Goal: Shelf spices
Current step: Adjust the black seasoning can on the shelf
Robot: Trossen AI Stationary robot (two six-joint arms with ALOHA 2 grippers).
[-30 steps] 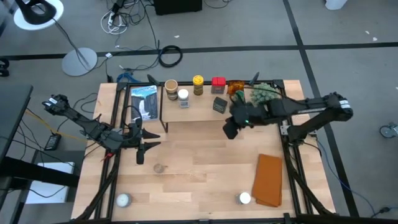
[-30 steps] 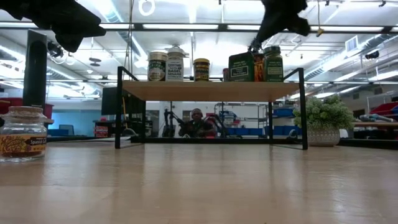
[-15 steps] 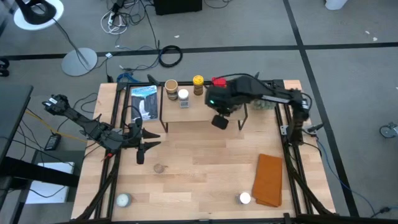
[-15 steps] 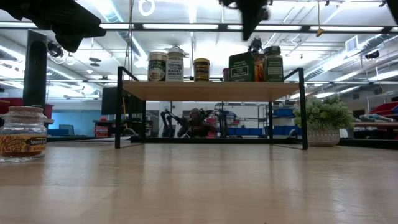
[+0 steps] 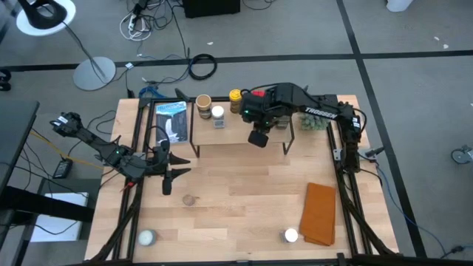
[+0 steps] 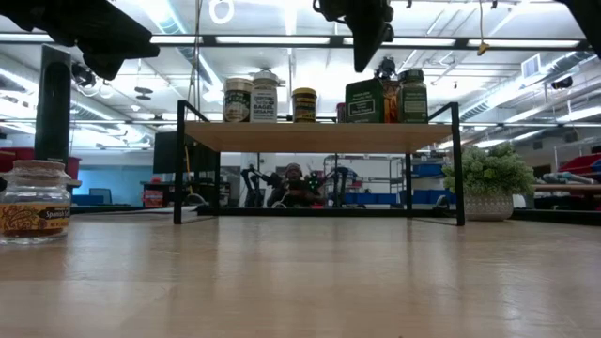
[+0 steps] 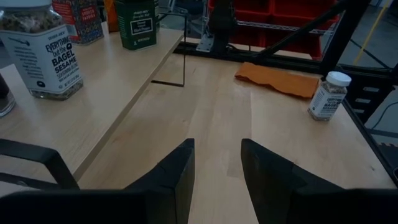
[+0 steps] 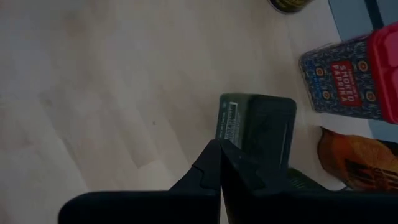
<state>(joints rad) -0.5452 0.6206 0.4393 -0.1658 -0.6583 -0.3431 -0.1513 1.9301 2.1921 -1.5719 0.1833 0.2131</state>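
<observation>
The light-wood shelf (image 5: 229, 133) (image 6: 319, 136) stands on thin black legs at the table's far side. It carries several spices: a brown-lidded jar (image 5: 203, 102), a white-lidded jar (image 5: 217, 112), a yellow-lidded jar (image 5: 235, 96), a red box (image 8: 348, 65) and a dark green tin (image 8: 258, 124). My right gripper (image 5: 256, 139) (image 8: 221, 152) hovers shut and empty above the shelf, over the dark tin. My left gripper (image 5: 165, 185) (image 7: 216, 168) waits open over the table's left part. A brown-lidded jar (image 5: 189, 199) (image 6: 35, 202) and a white-lidded jar (image 5: 290, 235) (image 7: 326, 93) stand on the table.
An orange-brown folded cloth (image 5: 320, 214) lies near the right edge. A green plant (image 5: 314, 112) (image 6: 486, 178) sits at the far right, beside the shelf. A pale round thing (image 5: 145, 237) is at the near left corner. A printed card (image 5: 172, 118) lies left of the shelf.
My right arm has folded in, and its gripper has swung from in front of the shelf's right part toward the table's left and far edge. It now stands over the shelf's middle. The spices have not moved.
</observation>
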